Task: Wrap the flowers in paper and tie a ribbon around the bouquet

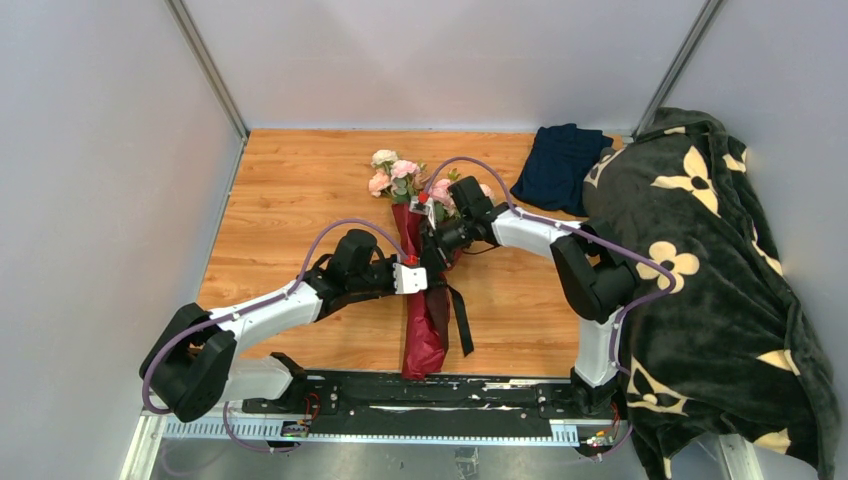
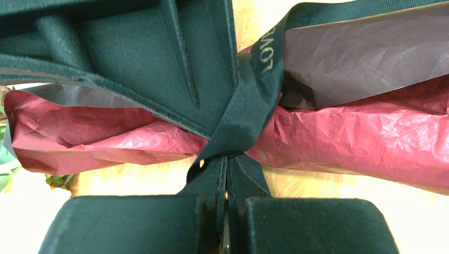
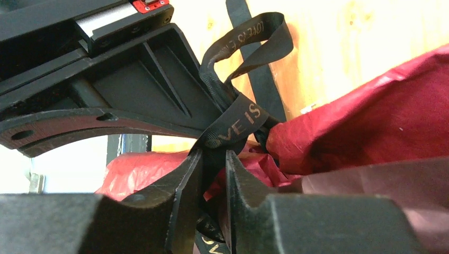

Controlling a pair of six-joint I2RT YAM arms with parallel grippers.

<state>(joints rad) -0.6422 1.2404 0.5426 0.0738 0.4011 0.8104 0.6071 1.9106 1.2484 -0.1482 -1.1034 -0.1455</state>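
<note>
I see the bouquet lying on the wood table, its crinkly red paper cinched by a flat, ribbed black ribbon. The left gripper is clenched on the ribbon's tails. The right gripper brackets the knot with its jaws slightly parted; I cannot tell whether it grips.

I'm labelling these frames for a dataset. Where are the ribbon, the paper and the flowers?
ribbon (image 2: 246,108): left wrist view, on the black band crossing the wrap.
paper (image 2: 365,135): left wrist view, on its crinkled red face.
flowers (image 1: 403,169): top external view, on a pink bloom.
</note>
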